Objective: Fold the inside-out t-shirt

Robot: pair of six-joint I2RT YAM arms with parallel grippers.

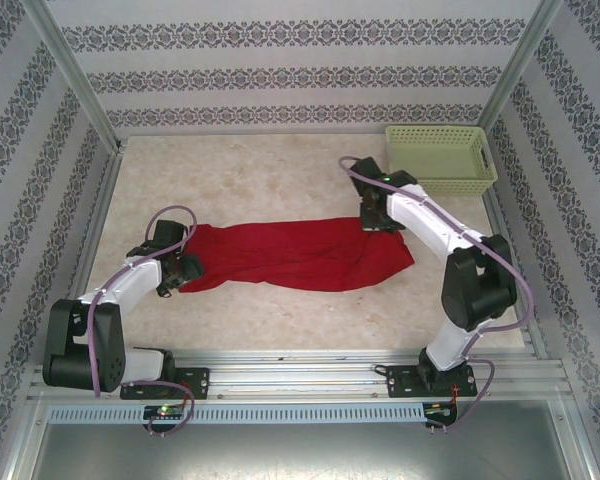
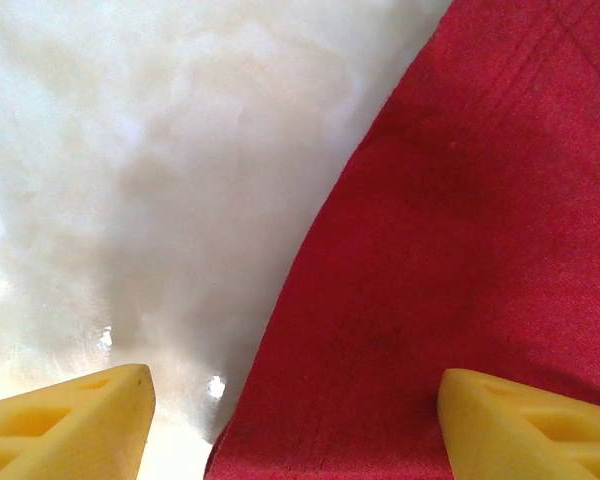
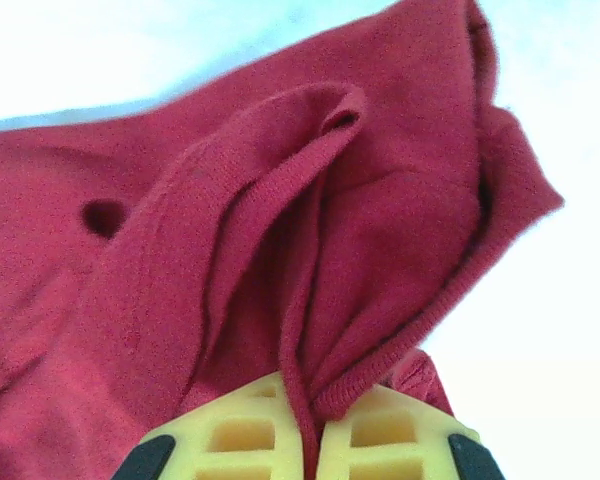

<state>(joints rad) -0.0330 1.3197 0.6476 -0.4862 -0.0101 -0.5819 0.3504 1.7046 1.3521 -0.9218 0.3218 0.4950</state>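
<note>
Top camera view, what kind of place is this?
Probably a robot test cell, not a home: patterned wall panels in aluminium framing, left arm and right arm bolted to a rail, a red t-shirt on a marbled table.

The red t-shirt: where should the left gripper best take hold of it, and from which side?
Probably at the left end of the t-shirt, on its edge. The cloth lies flat there and the open left gripper straddles that edge, so coming straight down from above looks best. The right gripper is shut on a bunched fold at the other end.
</note>
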